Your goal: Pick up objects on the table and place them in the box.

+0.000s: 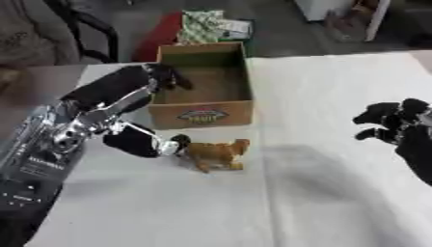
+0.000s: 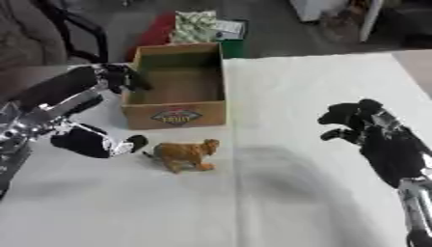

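Observation:
A brown toy animal (image 1: 218,152) stands on the white table just in front of an open cardboard box (image 1: 202,114), which looks empty inside. My left hand (image 1: 101,114) comes in from the left and is open, spread wide. Its fingers (image 1: 166,77) reach over the box's left wall, and its thumb (image 1: 141,140) is well above the table with its tip clear of the toy. My right hand (image 2: 381,141) hovers over the table at the right edge, fingers relaxed, holding nothing and far from the toy.
Beyond the table's far edge, behind the box, are a red thing and a green patterned bag (image 1: 201,25). A dark chair (image 1: 88,29) stands at the far left. White tablecloth (image 1: 329,193) stretches between the toy and the right hand.

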`<action>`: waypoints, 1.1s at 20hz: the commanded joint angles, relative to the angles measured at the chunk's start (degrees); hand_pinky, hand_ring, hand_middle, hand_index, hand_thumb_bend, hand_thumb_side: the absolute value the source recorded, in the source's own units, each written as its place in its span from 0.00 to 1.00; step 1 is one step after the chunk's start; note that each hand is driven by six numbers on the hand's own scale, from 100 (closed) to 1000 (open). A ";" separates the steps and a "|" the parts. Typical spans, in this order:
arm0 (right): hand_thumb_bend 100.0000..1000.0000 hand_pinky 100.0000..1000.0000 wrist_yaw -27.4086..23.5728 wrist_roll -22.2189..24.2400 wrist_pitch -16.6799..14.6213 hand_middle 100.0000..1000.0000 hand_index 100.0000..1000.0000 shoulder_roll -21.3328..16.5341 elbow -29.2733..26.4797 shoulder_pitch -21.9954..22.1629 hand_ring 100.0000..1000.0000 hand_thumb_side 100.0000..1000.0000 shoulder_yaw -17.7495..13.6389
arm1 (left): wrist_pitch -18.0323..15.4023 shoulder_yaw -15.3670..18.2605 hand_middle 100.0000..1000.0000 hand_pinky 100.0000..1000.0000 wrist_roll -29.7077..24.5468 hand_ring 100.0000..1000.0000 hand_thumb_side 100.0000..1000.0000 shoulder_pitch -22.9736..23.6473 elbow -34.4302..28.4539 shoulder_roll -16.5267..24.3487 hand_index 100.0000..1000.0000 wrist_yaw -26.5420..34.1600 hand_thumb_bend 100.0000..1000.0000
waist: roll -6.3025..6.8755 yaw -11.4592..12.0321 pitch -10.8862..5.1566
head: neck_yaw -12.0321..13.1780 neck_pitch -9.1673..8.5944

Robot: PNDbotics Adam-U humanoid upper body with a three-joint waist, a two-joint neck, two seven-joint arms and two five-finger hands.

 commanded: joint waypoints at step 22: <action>0.00 0.61 0.02 0.54 -0.12 0.63 0.74 -0.43 -0.97 -0.62 0.76 0.94 0.24 | -0.74 -8.71 0.73 0.69 -1.60 0.74 0.34 -6.75 19.43 -6.21 0.83 5.18 0.30 | -0.40 -0.71 -1.01 | 0.23 0.15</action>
